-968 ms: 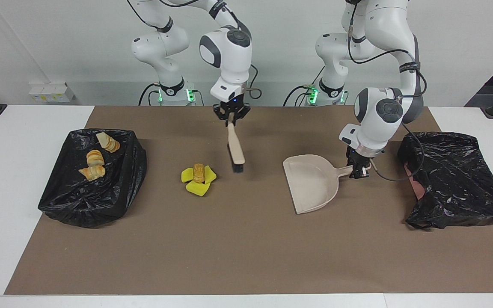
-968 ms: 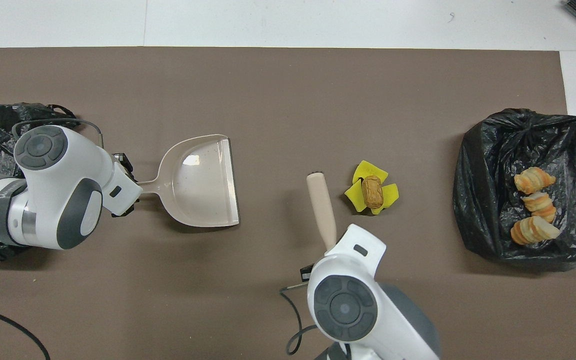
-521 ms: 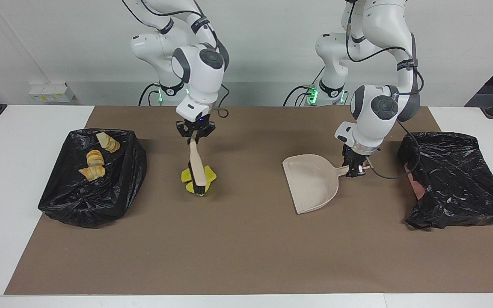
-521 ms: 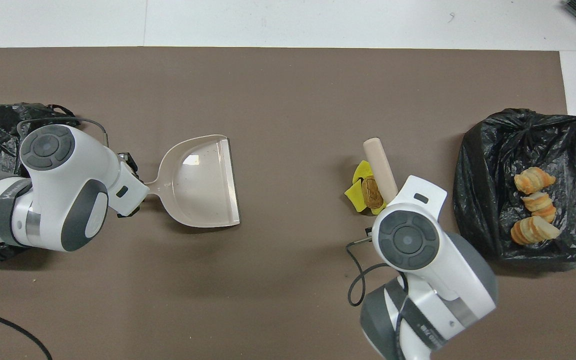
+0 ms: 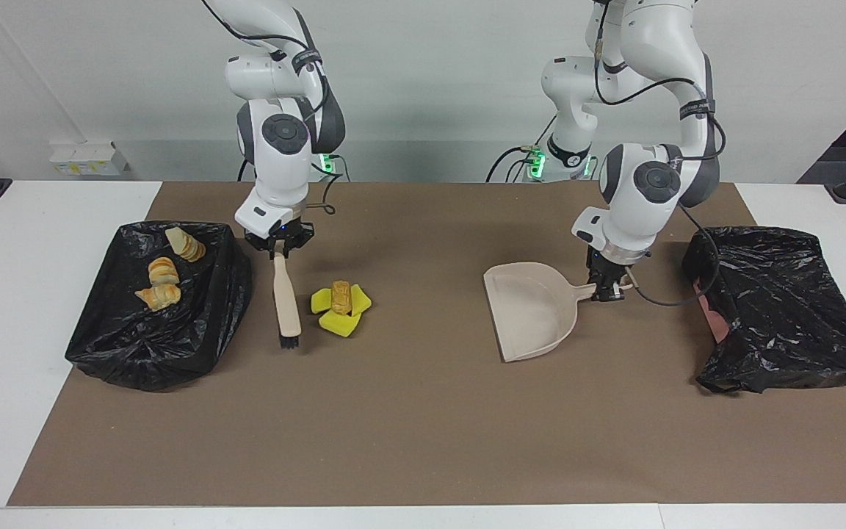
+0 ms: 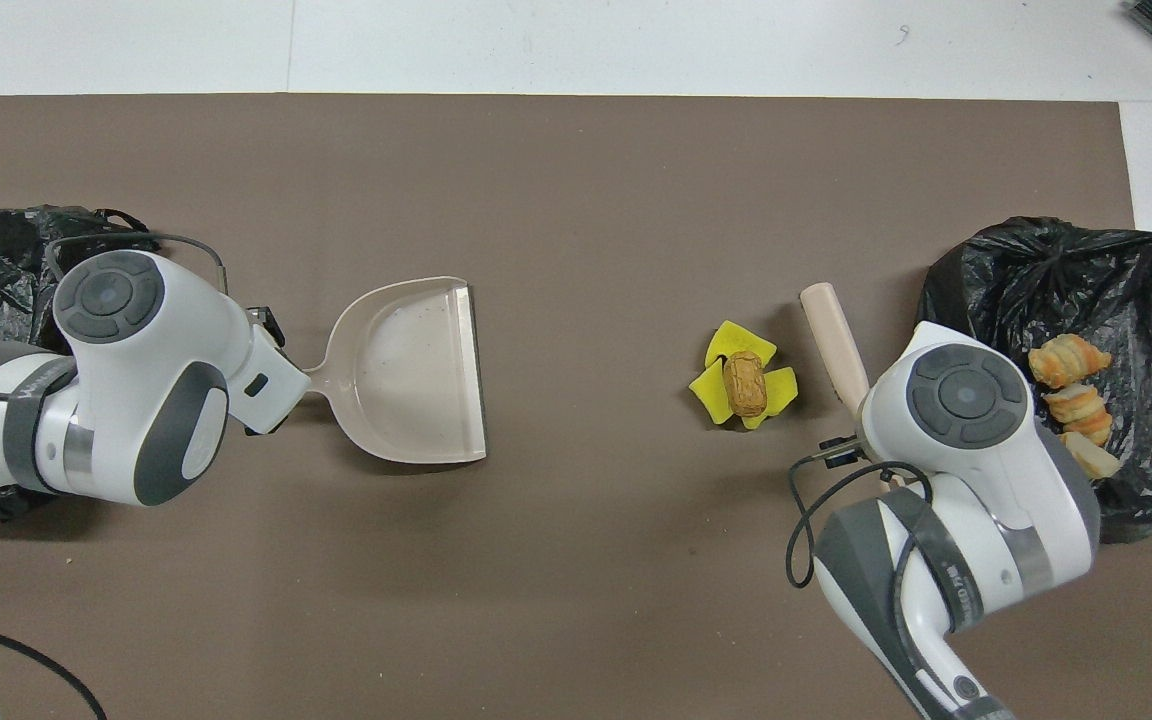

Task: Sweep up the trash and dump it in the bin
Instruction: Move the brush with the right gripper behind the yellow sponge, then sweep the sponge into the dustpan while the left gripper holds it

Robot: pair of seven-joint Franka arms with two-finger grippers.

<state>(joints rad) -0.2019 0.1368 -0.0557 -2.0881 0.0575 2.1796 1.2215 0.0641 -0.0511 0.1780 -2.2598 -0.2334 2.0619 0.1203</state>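
The trash (image 5: 340,305) is a small heap on the brown mat: yellow sponge wedges with a golden-brown pastry piece on top, also in the overhead view (image 6: 744,385). My right gripper (image 5: 277,248) is shut on the top of the beige brush (image 5: 285,294), which hangs bristles-down between the heap and the black-bagged bin (image 5: 158,345). That bin holds three pastry pieces (image 5: 162,283). My left gripper (image 5: 609,292) is shut on the handle of the beige dustpan (image 5: 533,312), whose mouth faces the heap. From overhead both wrists hide their fingers; the brush (image 6: 833,345) and the dustpan (image 6: 406,370) show.
A second crumpled black bag (image 5: 783,323) lies at the left arm's end of the table, close to the left arm's elbow and cable. The brown mat (image 5: 423,426) covers most of the white table. A wide bare stretch of mat separates dustpan and heap.
My right gripper carried the brush over the heap, from the dustpan's side to the bin's side. The left gripper nudged the dustpan slightly toward the heap.
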